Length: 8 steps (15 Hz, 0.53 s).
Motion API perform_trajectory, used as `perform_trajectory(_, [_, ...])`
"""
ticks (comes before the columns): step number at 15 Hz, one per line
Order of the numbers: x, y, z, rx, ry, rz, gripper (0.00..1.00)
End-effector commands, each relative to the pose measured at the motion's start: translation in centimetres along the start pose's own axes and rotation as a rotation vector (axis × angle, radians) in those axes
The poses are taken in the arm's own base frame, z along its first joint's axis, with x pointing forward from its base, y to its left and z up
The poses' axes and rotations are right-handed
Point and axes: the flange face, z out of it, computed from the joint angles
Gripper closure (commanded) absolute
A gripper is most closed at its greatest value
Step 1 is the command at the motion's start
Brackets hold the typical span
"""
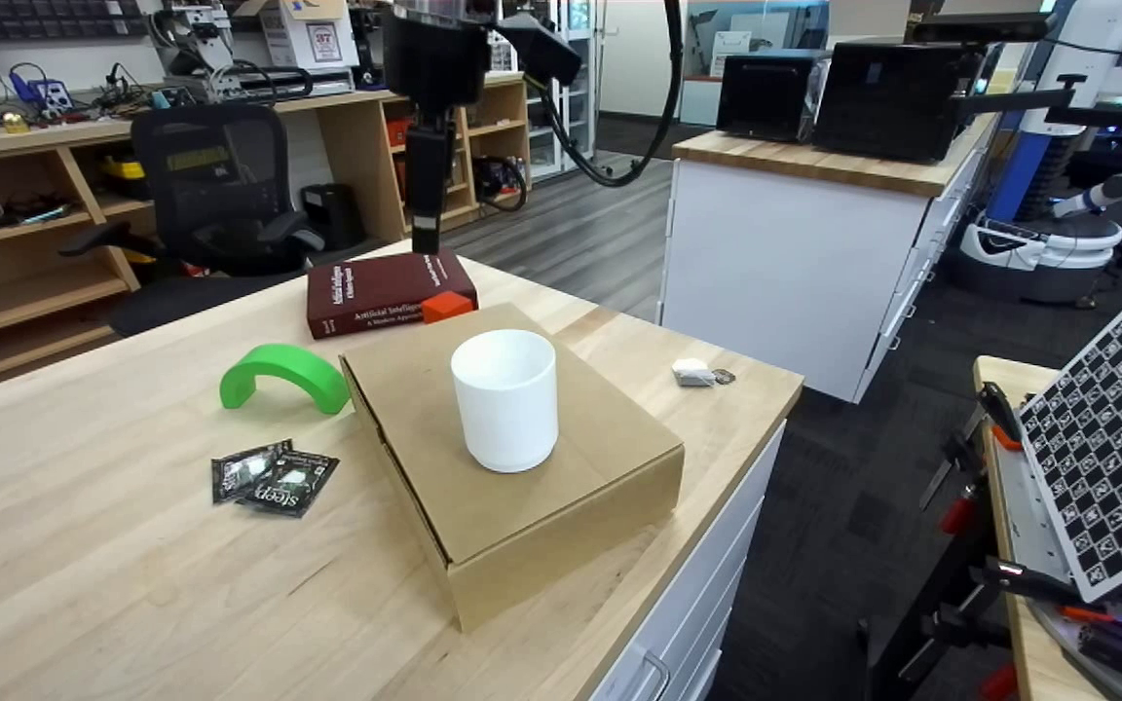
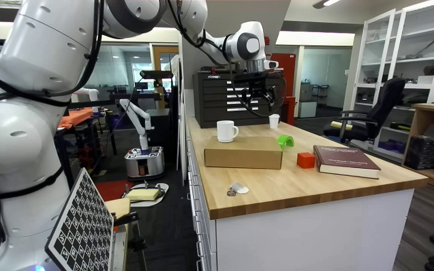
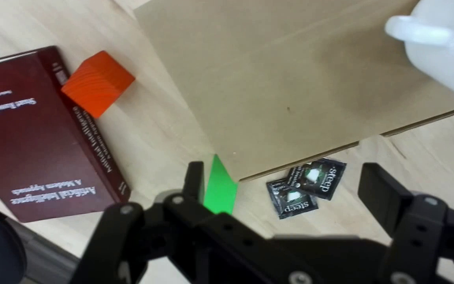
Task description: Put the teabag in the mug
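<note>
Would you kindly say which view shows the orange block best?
The wrist view: the orange block appears largest, uncovered. Both exterior views show it smaller; in an exterior view the cardboard box partly hides it.

Mug [image 1: 507, 414] smooth & semi-gloss, looks ceramic; teabag [image 2: 239, 188] thin, papery, matt; packets [image 3: 317, 178] slick, shiny, foil- or plastic-type w/ glare spots. Box [image 2: 243, 158] = dull matt cardboard, tabletop [image 1: 113, 584] = smooth satin wood w/ visible grain, cube [image 3: 97, 83] = painted wood w/ grain showing thru, book [image 3: 41, 138] = smooth cover w/ slight sheen + plain paper pgs [image 2: 349, 171], arch [image 1: 274, 359] = smooth & even, exact mat'l unclear. Hand [image 3: 286, 187] = mostly matt, plastic vs metal can't tell, w/ shiny metal-type screws [image 3: 300, 277]; arm shell [image 2: 17, 131] = smooth & glossy, chair back [image 1: 249, 185] = see-thru mesh cloth.
</note>
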Motion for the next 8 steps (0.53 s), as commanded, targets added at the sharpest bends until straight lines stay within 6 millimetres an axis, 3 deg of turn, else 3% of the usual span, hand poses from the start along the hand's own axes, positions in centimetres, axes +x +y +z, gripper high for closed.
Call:
perform_trajectory(1, [0.5, 3.7, -0.6, -0.116, -0.02, 0.01, 0.0])
perform_trajectory(4, [-0.5, 6.4, 0.4, -0.123, -0.057, 0.089, 0.0])
perform_trajectory(6, [-1.2, 7.3, 1.4, -0.108, -0.081, 0.147, 0.0])
perform_trajectory(8, [-2.4, 7.8, 1.0, -0.11, -0.105, 0.201, 0.0])
